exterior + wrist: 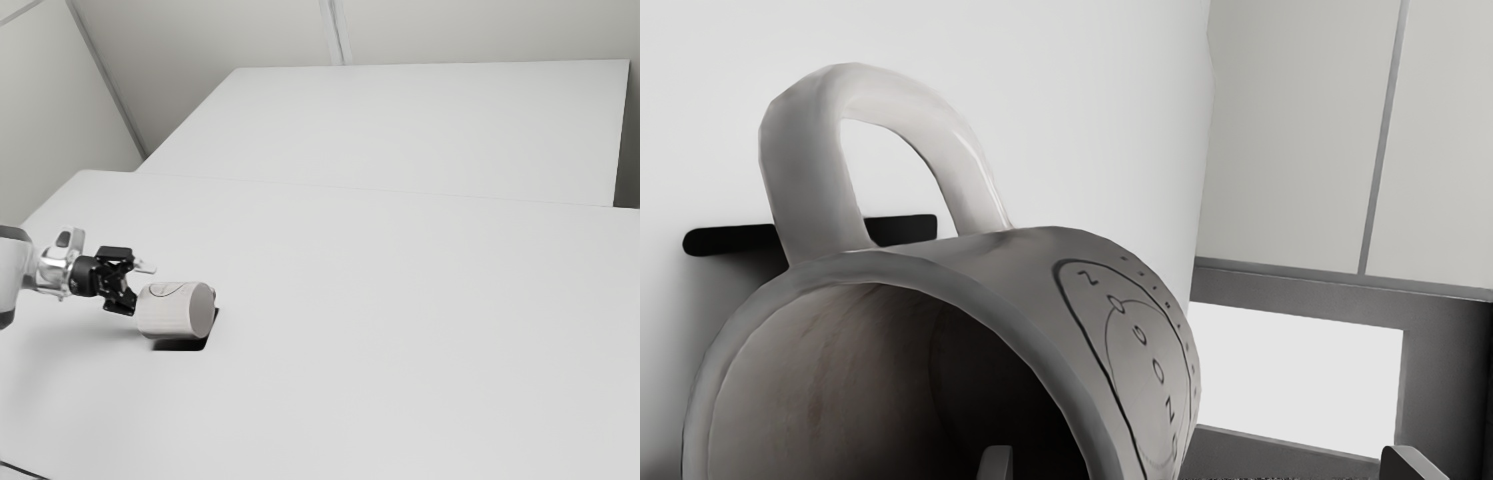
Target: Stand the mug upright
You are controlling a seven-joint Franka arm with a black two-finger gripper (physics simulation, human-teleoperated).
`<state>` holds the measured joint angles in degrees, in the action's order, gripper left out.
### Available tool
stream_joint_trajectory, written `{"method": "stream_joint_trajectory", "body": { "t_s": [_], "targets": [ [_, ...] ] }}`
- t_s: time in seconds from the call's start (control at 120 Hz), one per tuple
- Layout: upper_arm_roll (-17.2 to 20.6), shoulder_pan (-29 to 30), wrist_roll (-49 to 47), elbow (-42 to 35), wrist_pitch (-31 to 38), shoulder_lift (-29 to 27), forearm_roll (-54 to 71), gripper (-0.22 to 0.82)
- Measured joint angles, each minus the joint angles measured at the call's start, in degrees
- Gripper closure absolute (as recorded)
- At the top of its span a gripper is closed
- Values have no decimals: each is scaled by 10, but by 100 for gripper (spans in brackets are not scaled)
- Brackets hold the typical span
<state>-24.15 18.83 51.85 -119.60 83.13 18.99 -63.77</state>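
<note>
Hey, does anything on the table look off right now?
Yes: the mug lies on its side, mouth toward the tool, instead of standing upright. Beneath it, a black patch: unclear what. I see no spill or crack.

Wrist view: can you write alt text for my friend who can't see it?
A mug lies on its side, mouth facing the camera, with a looped handle and dark lettering. The claw is open, one finger at the mouth and the other outside.

The wrist view's edge crops the off-white ceramic mug; its looped handle is mostly hidden in the exterior view, whose left edge cuts off the white robot arm.
</note>
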Motion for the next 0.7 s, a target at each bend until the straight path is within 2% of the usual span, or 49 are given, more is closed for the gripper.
{"method": "stream_joint_trajectory", "body": {
  "t_s": [0.033,0.183,0.3,0.483,0.7],
  "targets": [
    [1,0,5,-1,-2,0,-2,2],
    [2,4,24,-2,-11,2,-7,41],
    [3,4,39,-2,-17,2,-7,60],
    [9,0,57,-2,-28,-6,-7,72],
    [13,-17,64,1,-29,-53,6,76]
  ]
}}
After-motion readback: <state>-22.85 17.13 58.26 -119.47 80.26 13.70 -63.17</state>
